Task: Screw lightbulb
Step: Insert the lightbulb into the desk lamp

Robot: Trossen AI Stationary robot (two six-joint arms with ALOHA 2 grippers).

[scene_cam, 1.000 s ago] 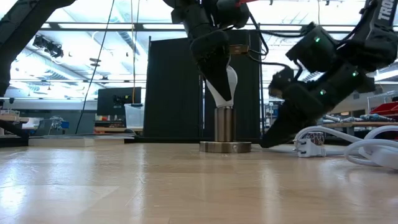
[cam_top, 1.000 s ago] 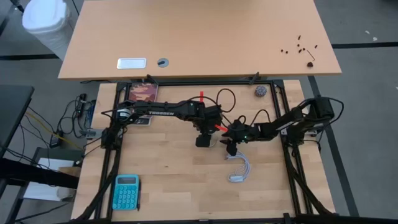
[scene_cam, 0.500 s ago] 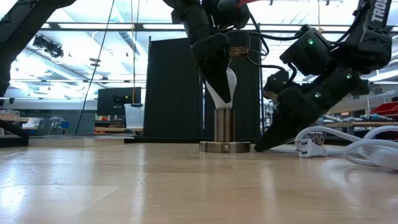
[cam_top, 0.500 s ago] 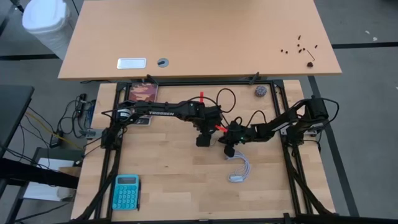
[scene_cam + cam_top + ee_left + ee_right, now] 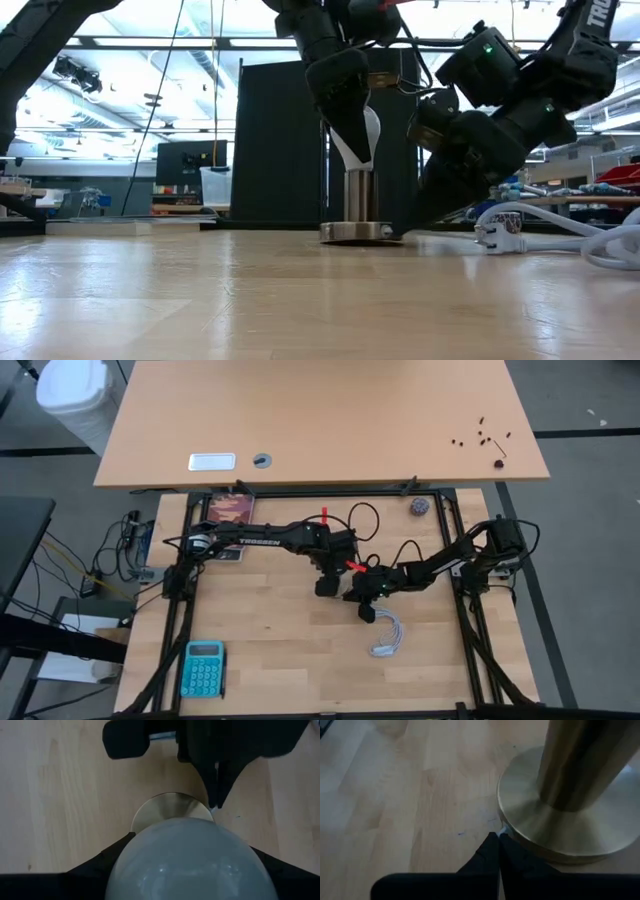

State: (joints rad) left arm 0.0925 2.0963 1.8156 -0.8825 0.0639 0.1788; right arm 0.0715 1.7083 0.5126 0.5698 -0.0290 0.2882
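The white lightbulb (image 5: pixel 371 131) stands tilted over the brass socket post (image 5: pixel 359 196), which rises from a round metal disc base (image 5: pixel 352 233) in the middle of the table. My left gripper (image 5: pixel 352 150) is shut on the bulb from above; the bulb fills the left wrist view (image 5: pixel 187 862). The bulb's screw base is hidden in the top of the post. My right gripper (image 5: pixel 398 231) is shut, low at the table, with its tips at the disc's right rim (image 5: pixel 504 827). My left gripper pinches the bulb's glass body (image 5: pixel 125 857) between its two fingers (image 5: pixel 345 120), coming from above and pointing down. The bulb is tilted, with its lower end at the top of the post. My right gripper slants down from the table's right side. Its shut fingertips (image 5: pixel 496 845) meet the table at the disc base's rim (image 5: pixel 506 831).
A white cord (image 5: pixel 389 630) with a plug (image 5: pixel 500 236) lies coiled just right of and nearer than the socket. A teal calculator (image 5: pixel 203 668) lies at the near left. A small purplish ball (image 5: pixel 418 506) and a picture card (image 5: pixel 230 508) lie at the far edge.
My right gripper has gone toward the table's left, staying low and closing, from beside the cord's plug up to the rim of the disc base. My left gripper and the bulb have stayed over the post.
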